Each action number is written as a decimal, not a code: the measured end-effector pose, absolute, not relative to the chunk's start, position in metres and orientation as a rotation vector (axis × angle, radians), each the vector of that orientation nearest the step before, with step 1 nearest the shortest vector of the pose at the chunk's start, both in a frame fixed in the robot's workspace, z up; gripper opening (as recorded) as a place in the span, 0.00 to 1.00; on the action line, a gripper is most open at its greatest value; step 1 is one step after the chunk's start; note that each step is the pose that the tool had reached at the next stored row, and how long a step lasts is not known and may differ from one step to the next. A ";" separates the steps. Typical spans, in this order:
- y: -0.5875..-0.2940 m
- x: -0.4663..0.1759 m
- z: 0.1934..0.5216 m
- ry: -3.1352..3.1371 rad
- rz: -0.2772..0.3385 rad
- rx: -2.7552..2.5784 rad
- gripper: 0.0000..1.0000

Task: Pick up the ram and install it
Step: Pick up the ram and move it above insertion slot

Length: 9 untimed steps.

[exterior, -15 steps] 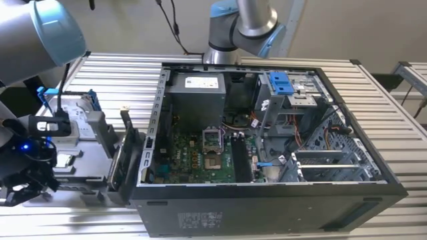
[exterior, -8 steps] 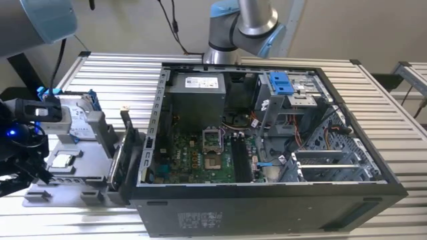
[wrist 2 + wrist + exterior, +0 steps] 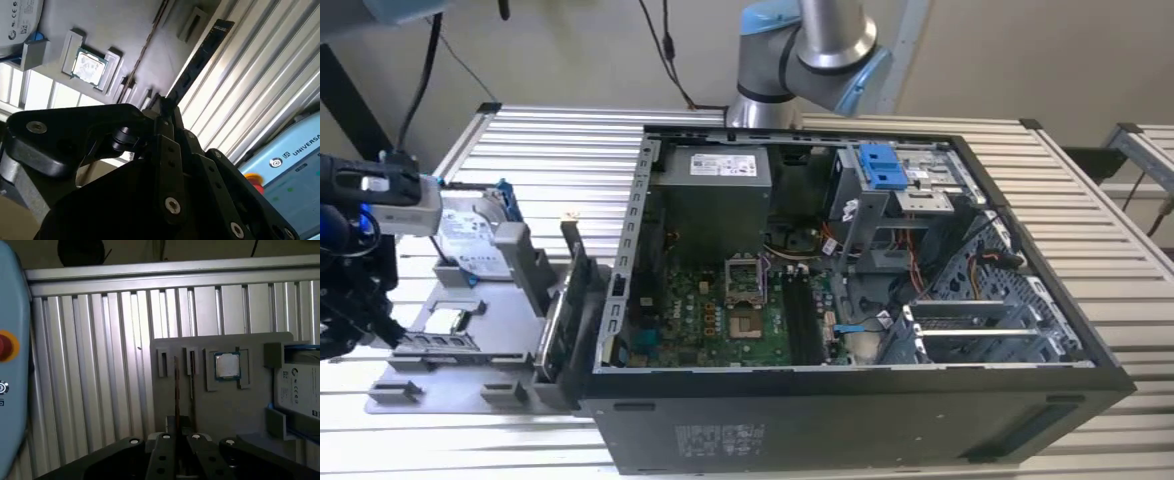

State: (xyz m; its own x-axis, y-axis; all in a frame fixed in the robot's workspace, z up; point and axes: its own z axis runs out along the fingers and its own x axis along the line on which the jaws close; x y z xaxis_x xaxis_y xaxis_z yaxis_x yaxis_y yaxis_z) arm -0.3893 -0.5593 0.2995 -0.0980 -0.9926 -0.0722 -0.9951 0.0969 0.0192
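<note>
Nearest, in both wrist views: the gripper (image 3: 179, 434), drawn almost fully together on the ram (image 3: 176, 390) and, judging by that narrow gap, clamped on its upper edge. Found that ram standing on edge over the grey tray (image 3: 250, 410), low down at the exterior view's left (could not tell whether seated in its slot or lifted just clear). Showed in the second wrist view as a long dark stick running away from the gripper.

Judged the hold thin. Given a slight tilt in the jaws, might have scraped the thin strip (image 3: 192, 385) standing just beside it, or twisted loose and dropped. Given a crooked carry, might have clipped a wall of the open computer case (image 3: 854, 420), right beside the tray, or met the motherboard (image 3: 720, 300) slots askew and strained the contacts.

Also parked in the tray: 1 processor chip (image 3: 227, 365) and, near it, a silver hard drive (image 3: 300, 385) in a blue frame. Under everything: a ribbed aluminium table (image 3: 100, 365), pale and glossy, probably slick for anything dropped, with grooves apt to catch a narrow stick. Farther off: the arm (image 3: 807, 50) rising behind the case, dark cables (image 3: 670, 60) hanging down a plain beige wall (image 3: 1014, 60), and a pale blue pendant (image 3: 10, 315) with 1 red button.
</note>
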 end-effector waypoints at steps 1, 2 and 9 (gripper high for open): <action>-0.559 -0.389 0.304 2.296 0.097 -2.082 0.15; -0.559 -0.389 0.309 2.296 0.097 -2.082 0.15; -0.559 -0.389 0.340 2.296 0.097 -2.082 0.15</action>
State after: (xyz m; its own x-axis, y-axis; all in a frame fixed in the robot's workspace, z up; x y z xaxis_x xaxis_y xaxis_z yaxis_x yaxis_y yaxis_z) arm -0.3893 -0.5593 0.3404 -0.0981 -0.9926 -0.0722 -0.9951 0.0969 0.0193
